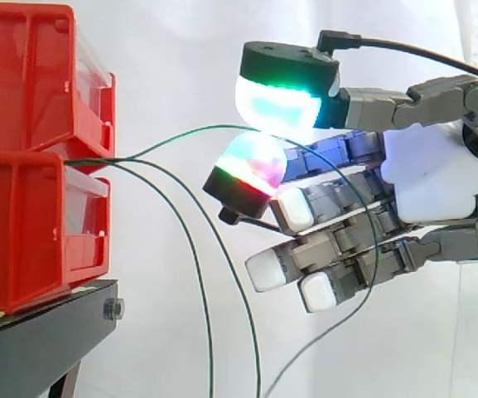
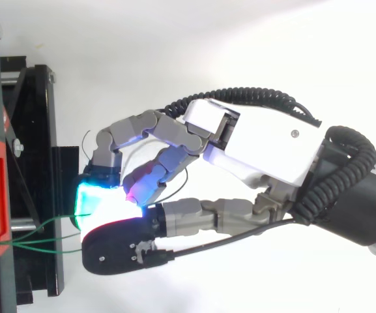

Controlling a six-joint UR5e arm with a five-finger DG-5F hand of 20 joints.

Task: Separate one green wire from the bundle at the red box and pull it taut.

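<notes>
We open on the white curtain [image 1: 181, 50] behind everything. In front of it the arm [image 2: 370, 202] reaches in from the right in the top view. The hand [image 1: 429, 174] is stretched out toward the bins.

On the left of the side view we have 2 red bins stacked: the upper red bin [image 1: 23, 75] sits on the lower red bin [image 1: 23, 232]. Both rest on the black stand [image 1: 40, 340].

Now the hand itself. Its 2 glowing pads meet out front, a green-cyan one [image 1: 278, 104] on top and a magenta-red one [image 1: 253, 159] just under it. They are clamped on 1 green wire [image 1: 181, 137]. The remaining fingers lie below, relaxed and pointing toward the bins, holding nothing.

That green wire comes out of the gap between the 2 bins and rises in a gentle arc to the pinch, so we see a curve rather than a straight line. Past the pads its loose length loops over the lower fingers and hangs down below the hand.

The 2 other green wires [image 1: 209, 348] leave the same gap and droop toward the bottom edge, well apart from the hand. From above, we see the strands fan out from the bin edge [image 2: 38, 238].
</notes>
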